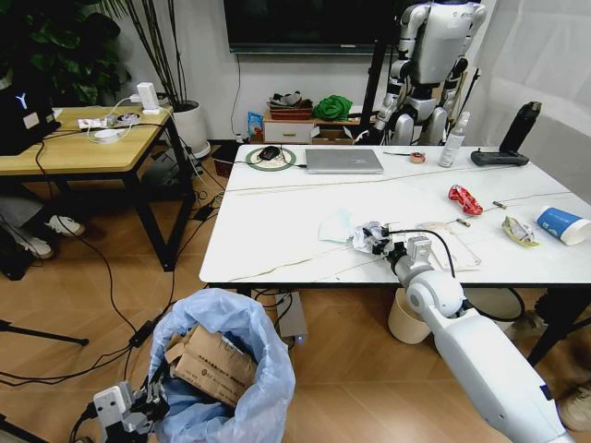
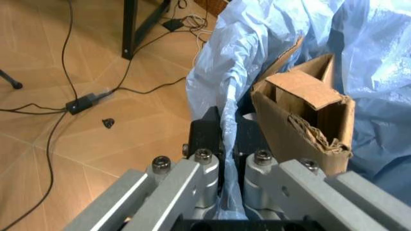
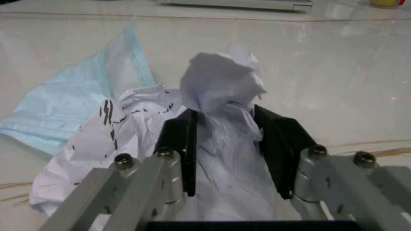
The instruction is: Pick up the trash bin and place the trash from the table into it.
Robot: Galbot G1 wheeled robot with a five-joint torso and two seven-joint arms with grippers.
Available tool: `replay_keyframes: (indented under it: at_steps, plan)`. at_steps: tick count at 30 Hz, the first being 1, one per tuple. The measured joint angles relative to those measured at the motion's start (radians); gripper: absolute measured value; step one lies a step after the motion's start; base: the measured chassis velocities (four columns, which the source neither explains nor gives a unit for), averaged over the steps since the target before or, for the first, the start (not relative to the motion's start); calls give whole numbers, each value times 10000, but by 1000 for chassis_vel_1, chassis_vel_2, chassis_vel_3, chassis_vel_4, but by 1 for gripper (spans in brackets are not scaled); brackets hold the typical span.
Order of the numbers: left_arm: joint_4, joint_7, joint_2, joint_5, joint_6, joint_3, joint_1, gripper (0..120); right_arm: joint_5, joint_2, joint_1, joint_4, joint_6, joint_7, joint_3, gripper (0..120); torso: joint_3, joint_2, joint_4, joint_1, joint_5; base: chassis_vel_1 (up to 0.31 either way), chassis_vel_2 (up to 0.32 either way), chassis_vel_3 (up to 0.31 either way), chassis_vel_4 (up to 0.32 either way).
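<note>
1. right pincer (image 3: 224,144): its two black fingers (image 3: 182,144) straddle a crumpled white tissue (image 3: 222,84) on the counter (image 1: 277,221), a gap showing on either side, so they look apart and not yet pressing. my judgement: shut them squarely on the upright peak, not on the flat sheet under it.
2. the printed white paper (image 3: 125,122) beneath and the light-blue mask (image 3: 77,103) beside touch the tissue; lift straight up so they do not drag along, or accept that they come too, being trash as well.
3. left pincer (image 1: 138,408), low by the floor, is clamped on the blue bag rim of the bin (image 1: 226,369). the wrist view shows plastic (image 2: 228,159) pinched between its fingers. thin film may slip, so keep the bin steady.
4. the bin's mouth is partly taken by brown cardboard (image 1: 212,365); aim the drop at the open side.
5. farther along the counter wait a crushed red can (image 1: 464,198), a yellowish wrapper (image 1: 519,231) and a cup (image 1: 560,224), well apart from the laptop (image 1: 343,161).
</note>
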Motion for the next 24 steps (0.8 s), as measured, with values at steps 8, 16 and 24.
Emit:
replay_keyframes:
  at_steps: [8, 16, 24]
  plan:
    - [-31, -9, 13, -7, 0, -11, 0, 0, 39, 18, -174, 164, 46, -5, 94, 2, 0, 0, 0, 0, 0, 0, 0, 0, 0]
    - [-57, -29, 8, 30, -1, 87, -32, 0, 872, -359, -491, 1362, 79, 15, 653, 0, 0, 0, 0, 0, 1, 0, 0, 0, 0]
    - [22, -43, 136, 20, 6, 146, -66, 0, 2802, -1018, -909, 4044, 972, -136, -513, 0, 0, 0, 0, 0, 0, 0, 0, 0, 0]
